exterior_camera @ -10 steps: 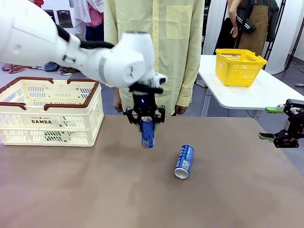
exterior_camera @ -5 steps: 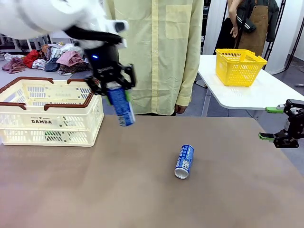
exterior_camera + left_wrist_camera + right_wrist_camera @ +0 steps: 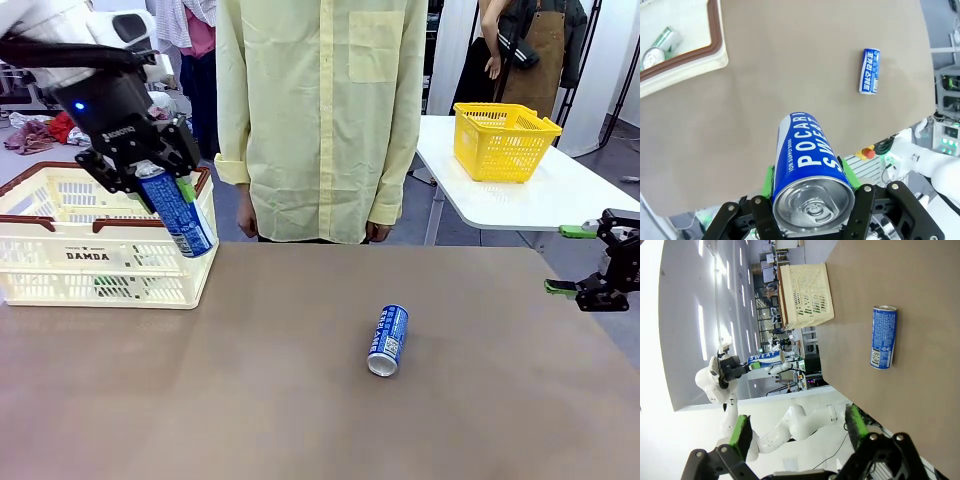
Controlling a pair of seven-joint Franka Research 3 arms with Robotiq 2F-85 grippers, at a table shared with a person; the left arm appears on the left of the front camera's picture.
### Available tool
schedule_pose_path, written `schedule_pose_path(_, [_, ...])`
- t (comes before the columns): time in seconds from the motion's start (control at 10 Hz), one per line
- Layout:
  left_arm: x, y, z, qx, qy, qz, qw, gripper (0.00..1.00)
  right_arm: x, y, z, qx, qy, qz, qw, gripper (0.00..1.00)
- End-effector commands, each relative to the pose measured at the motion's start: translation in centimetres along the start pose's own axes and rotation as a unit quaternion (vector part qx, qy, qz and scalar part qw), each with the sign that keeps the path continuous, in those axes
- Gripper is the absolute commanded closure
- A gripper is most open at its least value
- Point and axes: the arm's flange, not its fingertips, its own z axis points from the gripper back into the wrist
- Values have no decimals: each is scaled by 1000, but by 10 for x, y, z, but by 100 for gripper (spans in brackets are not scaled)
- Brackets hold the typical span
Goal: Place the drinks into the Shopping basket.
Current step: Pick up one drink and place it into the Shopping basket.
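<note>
My left gripper [image 3: 160,178] is shut on a blue drink can [image 3: 183,218] with white print. It holds the can tilted in the air in front of the right end of the cream Shopping basket [image 3: 70,255]. In the left wrist view the can [image 3: 807,155] sits between the green pads, and a green can [image 3: 660,42] lies inside the basket [image 3: 685,65]. Another blue can [image 3: 388,340] lies on its side mid-table, also seen as the can [image 3: 870,71] and the can [image 3: 884,336]. My right gripper [image 3: 568,260] hangs open at the table's right edge, with nothing between its fingers.
A person in a pale yellow shirt [image 3: 320,110] stands at the far side of the brown table [image 3: 300,420]. A yellow mesh basket [image 3: 503,140] sits on a white table behind at the right. Bare tabletop surrounds the lying can.
The left arm has carried the blue can from mid-table up and left to the basket's right end. The right arm and the lying can have not moved.
</note>
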Motion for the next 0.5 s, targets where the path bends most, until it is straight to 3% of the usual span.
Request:
schedule_pose_path(0.0, [8, -16, 1, 7, 7, -6, 1000, 100, 1, 4, -1, 5, -6, -3, 1000, 0])
schedule_pose_path(0.2, [1, -8, -6, 4, 6, -7, 1000, 100, 1, 4, -1, 5, -6, -3, 1000, 0])
schedule_pose_path(0.4, [44, 8, 23, 17, -20, 21, 999, 100, 1, 4, -1, 5, -6, -3, 1000, 0])
